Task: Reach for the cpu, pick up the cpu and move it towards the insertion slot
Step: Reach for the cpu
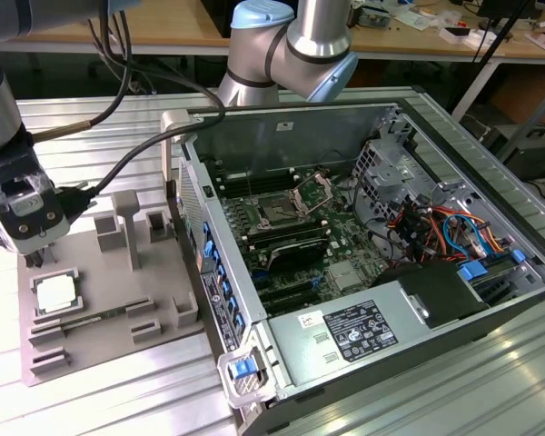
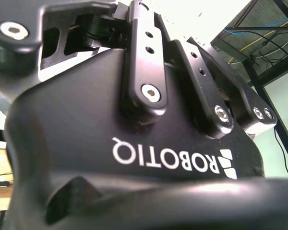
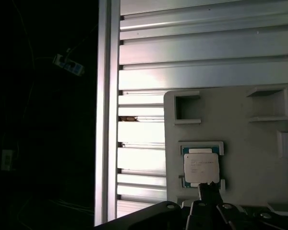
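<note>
Pincer [image 1: 34, 259] hangs low at the exterior view's left, just above the grey fixture plate. It stands shut. It has lifted nothing: the cpu lies flat below it. In the first wrist view the pincer's [image 3: 207, 194] dark tip sits at the chip's near edge; whether it touches I cannot tell.

Slatted aluminium table [image 1: 91, 127] carries everything.

Open computer case [image 1: 291, 127] lies on its side, taking up the middle and the exterior view's right. My arm [image 1: 291, 45] bends over its far wall.

Green motherboard [image 1: 345, 241] lies on the case floor.

Grey fixture plate [image 1: 100, 300] rests on the table beside the case, toward the exterior view's left, with upright posts and shallow square pockets.

Insertion slot [image 1: 279, 213]: dark square socket on the motherboard. Its shiny metal frame [image 1: 313, 191] is tilted up beside it. It is well apart from the pincer, with the case wall between.

Cpu [image 1: 54, 292]: pale silvery square, seated in a raised frame on the fixture plate. In the first wrist view the cpu [image 3: 200, 167] lies level.
</note>
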Tool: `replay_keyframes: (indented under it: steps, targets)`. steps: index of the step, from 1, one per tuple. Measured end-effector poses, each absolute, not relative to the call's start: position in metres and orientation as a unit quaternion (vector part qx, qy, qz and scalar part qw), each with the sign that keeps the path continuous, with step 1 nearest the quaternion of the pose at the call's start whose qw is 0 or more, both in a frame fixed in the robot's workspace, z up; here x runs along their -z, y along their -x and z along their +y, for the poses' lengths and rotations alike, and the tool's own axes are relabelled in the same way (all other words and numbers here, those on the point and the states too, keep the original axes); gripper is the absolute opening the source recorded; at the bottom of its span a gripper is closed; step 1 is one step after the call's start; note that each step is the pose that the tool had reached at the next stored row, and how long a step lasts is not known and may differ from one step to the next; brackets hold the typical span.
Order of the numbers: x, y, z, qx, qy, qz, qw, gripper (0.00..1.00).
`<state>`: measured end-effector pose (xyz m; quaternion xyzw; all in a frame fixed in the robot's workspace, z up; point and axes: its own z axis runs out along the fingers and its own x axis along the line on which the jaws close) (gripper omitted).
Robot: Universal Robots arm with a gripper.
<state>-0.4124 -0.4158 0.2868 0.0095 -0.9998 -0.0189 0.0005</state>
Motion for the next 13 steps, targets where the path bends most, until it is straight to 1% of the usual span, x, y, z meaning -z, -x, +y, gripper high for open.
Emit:
replay_keyframes:
  steps: [13]
  targets:
    - [-0.2834, 0.4124, -0.4158, 0.019, -0.01, -1.0, 0.0, 0.11]
